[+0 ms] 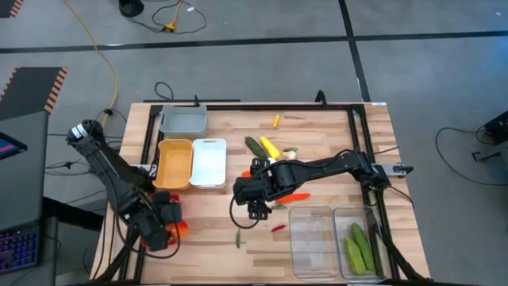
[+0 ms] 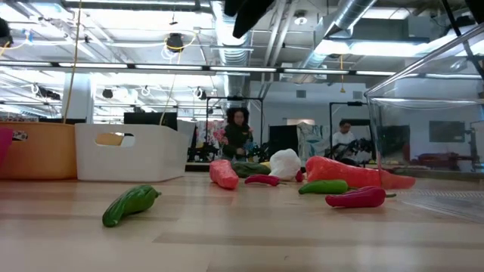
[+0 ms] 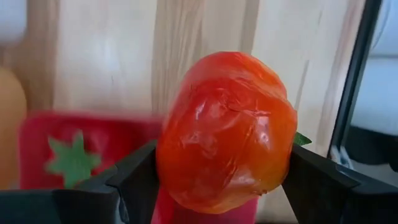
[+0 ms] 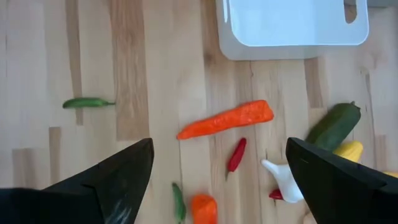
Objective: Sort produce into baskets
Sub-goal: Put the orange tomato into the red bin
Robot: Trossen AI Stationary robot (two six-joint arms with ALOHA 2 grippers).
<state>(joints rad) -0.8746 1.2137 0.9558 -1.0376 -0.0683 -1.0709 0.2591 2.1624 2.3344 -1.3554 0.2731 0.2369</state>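
From above, my left pincer (image 1: 163,225) sits near the bench's front left corner, and my own arm hides most of the red bin (image 1: 179,226) beneath it; my right pincer (image 1: 255,208) hangs mid-bench over scattered produce, beside the white rectangular plastic bin (image 1: 209,162). At table height neither pincer shows clearly; a small green toy chili (image 2: 130,204) lies nearest, and a clear bin (image 2: 431,151) is cut off at the edge. Through my left wrist, I am clamped on a glossy, wrinkled red-orange toy tomato (image 3: 227,132), blocking part of the red bin. Through my right wrist, my fingers stand wide apart above an orange toy carrot (image 4: 227,119).
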